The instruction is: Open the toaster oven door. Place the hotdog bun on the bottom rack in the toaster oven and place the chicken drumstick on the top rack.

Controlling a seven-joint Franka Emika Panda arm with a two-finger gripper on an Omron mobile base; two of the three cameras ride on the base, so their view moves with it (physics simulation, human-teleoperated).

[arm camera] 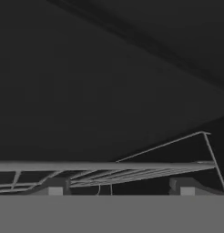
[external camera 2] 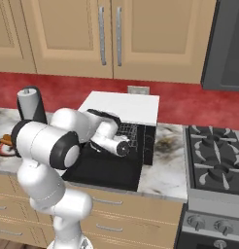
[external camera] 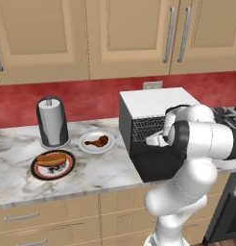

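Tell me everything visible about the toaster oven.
The toaster oven is a boxy black countertop unit with a flat white top, standing on the marble counter against the red backsplash, right of two plates. The toaster oven door lies folded down flat in front, leaving the cavity open. Grey wire rack grids show inside. The robot's hand reaches into the opening; whether it touches anything cannot be told.

toaster oven [external camera: 134, 125]: black body, white top; toaster oven door [external camera 2: 104, 170] black. hotdog bun [external camera: 51, 158]: tan with reddish sausage, on a dark-rimmed plate [external camera: 39, 171]. chicken drumstick [external camera: 98, 141]: glossy brown, on a white plate [external camera: 89, 146]. worktop [external camera: 91, 175]: white-grey marble veining. wall [external camera: 86, 98]: mottled red. cabinets [external camera: 124, 33]: light tan.
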